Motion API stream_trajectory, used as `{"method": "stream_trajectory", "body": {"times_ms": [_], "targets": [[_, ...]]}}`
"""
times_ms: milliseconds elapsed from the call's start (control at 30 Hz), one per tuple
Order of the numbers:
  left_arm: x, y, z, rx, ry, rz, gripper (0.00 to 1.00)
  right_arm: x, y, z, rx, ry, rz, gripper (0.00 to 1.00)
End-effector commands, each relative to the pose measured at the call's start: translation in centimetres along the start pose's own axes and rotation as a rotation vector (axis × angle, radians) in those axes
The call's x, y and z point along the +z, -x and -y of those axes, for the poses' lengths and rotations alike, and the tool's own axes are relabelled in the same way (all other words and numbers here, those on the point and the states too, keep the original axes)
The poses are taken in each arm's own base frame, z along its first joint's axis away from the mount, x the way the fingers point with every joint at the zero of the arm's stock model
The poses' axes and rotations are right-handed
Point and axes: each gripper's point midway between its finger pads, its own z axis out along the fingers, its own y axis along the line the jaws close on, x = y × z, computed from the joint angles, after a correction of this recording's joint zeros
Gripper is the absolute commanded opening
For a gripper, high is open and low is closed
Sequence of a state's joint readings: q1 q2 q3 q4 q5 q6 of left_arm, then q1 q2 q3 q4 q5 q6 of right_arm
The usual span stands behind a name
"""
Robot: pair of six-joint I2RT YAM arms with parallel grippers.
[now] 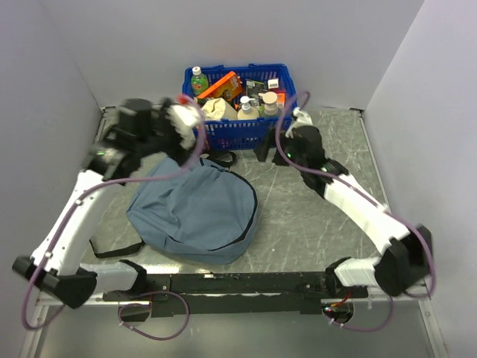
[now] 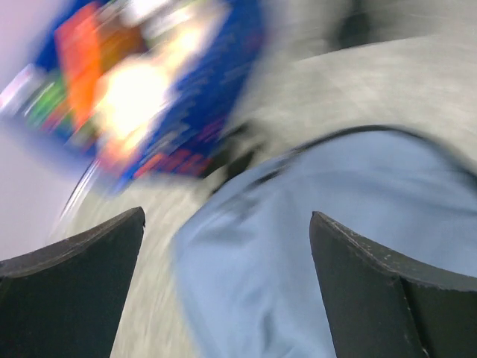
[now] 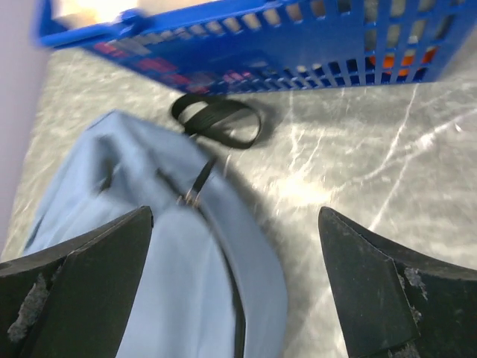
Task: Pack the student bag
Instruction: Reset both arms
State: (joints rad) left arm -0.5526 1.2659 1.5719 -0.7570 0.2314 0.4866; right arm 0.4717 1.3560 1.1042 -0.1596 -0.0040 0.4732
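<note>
Student bag flat on the desk, both tools spread and holding nothing

The grey-blue bag lies left of centre on the marbled grey desk, just in front of the blue basket. No writing can be read. The basket's front wall carries a red-and-dark label, but it is too blurred to make out, and the orange pack and white-capped green bottle inside are too small to read. The left wrist view is smeared, showing the left tool with its fingers wide apart above the bag's fabric. The right tool is equally wide, over the bag's edge near a black strap loop. The bag is cut off in both wrist views.
</note>
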Motion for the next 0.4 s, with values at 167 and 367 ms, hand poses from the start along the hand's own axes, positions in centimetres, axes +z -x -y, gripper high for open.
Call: {"method": "stream_trajectory", "body": {"times_ms": [167,367], "targets": [[-2.8,-12.2,-9.0,-0.582,0.283,-0.130,0.96,-6.5,-3.9,1.1,-0.057,0.032,-0.087,1.00],[-2.8,-17.7,-9.6,-0.807,0.322,-0.182,0.96,-8.8,-3.7,1.9,-0.072,0.007,-0.053,1.00]]}}
